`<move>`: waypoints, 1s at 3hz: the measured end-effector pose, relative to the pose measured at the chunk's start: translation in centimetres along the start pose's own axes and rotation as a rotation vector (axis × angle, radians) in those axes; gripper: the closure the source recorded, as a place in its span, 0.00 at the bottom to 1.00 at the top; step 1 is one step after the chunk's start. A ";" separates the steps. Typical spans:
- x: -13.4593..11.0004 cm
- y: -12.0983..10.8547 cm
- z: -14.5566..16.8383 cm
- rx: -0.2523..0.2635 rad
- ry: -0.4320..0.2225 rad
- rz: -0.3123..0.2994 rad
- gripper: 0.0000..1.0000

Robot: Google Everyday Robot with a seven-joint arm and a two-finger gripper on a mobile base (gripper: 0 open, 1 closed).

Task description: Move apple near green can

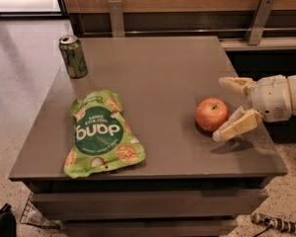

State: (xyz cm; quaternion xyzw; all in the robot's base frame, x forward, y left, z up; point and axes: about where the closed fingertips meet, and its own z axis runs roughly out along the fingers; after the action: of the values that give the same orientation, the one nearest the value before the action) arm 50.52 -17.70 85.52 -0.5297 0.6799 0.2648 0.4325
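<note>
grey square table (163, 68) | flat bright-green snack bag (101, 132) near-left | cream two-finger gripper (227, 108) right edge, fingers spread, flanking round red-orange apple (211, 114), ungrasped | dark-green drink can (73, 57) far-left | step: grasp approach; next: close, lift, carry far-left

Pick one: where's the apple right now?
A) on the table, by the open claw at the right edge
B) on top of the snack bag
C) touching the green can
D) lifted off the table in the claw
A: the apple rests on the table with the open claw reaching in from its right. The green can stands far off at the back left corner.
</note>
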 end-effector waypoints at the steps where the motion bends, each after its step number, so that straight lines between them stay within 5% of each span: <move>1: 0.2 0.0 0.9 -0.009 -0.004 0.001 0.32; 3: 0.2 0.2 1.6 -0.022 -0.004 -0.002 0.87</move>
State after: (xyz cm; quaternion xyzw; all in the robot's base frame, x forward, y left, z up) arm 50.83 -16.39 84.56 -0.5347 0.6755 0.2729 0.4281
